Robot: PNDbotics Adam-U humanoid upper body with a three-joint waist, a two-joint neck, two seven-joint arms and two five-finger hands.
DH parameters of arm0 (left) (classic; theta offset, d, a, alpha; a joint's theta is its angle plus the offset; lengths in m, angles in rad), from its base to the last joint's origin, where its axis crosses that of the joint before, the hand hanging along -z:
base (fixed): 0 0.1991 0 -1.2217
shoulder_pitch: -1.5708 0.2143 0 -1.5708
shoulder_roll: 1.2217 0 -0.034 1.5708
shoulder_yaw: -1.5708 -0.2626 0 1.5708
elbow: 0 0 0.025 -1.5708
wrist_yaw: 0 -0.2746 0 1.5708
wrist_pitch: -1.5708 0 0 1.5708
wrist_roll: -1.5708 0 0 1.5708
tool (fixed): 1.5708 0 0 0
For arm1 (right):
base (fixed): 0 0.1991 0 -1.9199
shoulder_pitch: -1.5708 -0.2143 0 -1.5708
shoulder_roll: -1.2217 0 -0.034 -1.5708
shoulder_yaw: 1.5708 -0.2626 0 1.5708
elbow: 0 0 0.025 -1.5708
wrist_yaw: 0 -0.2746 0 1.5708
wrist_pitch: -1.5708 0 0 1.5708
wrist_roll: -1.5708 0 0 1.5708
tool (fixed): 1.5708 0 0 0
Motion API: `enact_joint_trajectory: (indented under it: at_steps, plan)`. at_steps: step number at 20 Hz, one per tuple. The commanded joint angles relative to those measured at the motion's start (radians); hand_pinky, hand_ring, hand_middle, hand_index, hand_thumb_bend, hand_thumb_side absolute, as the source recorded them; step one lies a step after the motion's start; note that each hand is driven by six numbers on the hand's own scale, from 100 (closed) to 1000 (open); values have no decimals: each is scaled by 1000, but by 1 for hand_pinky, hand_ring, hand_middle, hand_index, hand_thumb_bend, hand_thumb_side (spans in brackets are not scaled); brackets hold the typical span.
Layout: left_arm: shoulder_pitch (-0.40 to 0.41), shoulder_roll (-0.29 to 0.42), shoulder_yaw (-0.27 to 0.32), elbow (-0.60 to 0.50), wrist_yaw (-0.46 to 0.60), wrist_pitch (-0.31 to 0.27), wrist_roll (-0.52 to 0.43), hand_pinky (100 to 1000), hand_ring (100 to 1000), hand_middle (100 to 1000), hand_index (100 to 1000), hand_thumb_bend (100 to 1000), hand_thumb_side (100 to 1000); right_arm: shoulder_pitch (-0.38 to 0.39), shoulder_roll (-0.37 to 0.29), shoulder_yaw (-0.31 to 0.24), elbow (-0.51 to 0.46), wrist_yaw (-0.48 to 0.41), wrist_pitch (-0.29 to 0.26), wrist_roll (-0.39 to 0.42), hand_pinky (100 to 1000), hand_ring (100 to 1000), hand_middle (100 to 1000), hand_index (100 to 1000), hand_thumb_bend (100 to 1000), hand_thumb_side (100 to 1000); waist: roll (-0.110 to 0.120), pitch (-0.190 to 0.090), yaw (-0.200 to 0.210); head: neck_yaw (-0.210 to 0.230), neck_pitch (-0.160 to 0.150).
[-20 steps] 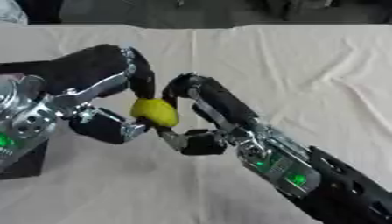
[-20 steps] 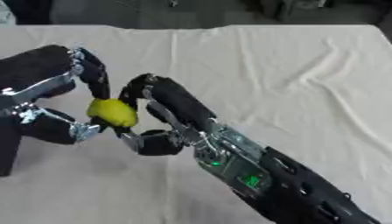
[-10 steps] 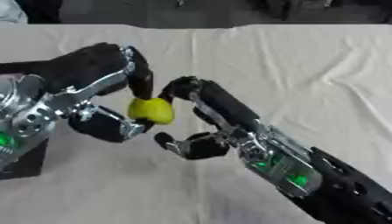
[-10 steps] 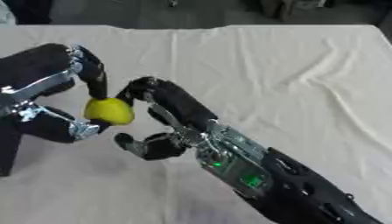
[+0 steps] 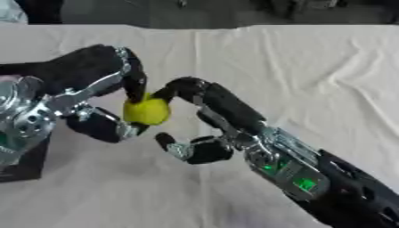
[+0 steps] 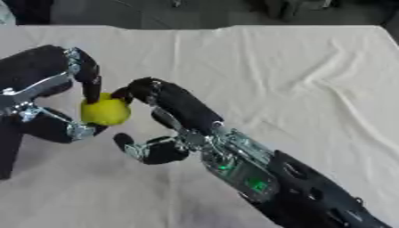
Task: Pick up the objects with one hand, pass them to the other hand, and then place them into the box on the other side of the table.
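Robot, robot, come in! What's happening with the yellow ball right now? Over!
Left robot hand shut on yellow ball. Right robot hand open beside it, fingers close to the ball. Ball held above the white tablecloth. Nothing in the way.

Wrinkled cream tablecloth (image 5: 311, 67); dark, perhaps floor (image 6: 195, 11), beyond.

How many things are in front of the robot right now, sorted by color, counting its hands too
Yellow: 1, the round object pinched in the left hand.
Black: 3, the left hand, the right hand and the dark box at the left edge.
White: 1, the tablecloth.
Total: 5.
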Motion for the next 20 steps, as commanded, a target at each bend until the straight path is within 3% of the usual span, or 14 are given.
enact_joint_trajectory:
  at_steps: [1, 4, 7, 11, 20]
  plan:
    - [1, 46, 37, -4, -4, 3, 13, 622, 528, 383, 399, 365, 100, -11, -21, -9, -24, 10, 8, 0, 819, 851, 638, 804, 290, 238, 2, -21, -1, 0, -9]
    - [24, 68, 59, -10, 1, 10, 25, 621, 527, 382, 399, 363, 100, -10, -24, -11, -27, 9, 13, -3, 818, 850, 638, 805, 294, 229, 2, -20, -1, 0, -10]
    - [59, 93, 101, -14, 10, 24, 54, 619, 525, 382, 400, 360, 100, -8, -28, -14, -31, 6, 16, -5, 817, 848, 562, 804, 298, 213, 1, -20, -1, 0, -9]
    - [111, 122, 181, 14, 24, 50, 132, 610, 518, 382, 404, 316, 100, -5, -32, -18, -37, -6, 32, -3, 817, 847, 535, 792, 317, 119, 0, -20, 1, 4, -9]
    - [245, 170, 376, 102, 128, 142, 294, 596, 507, 377, 404, 267, 100, 16, -67, -49, -102, -55, 68, -23, 809, 836, 506, 769, 268, 100, -2, -19, 4, 58, -8]
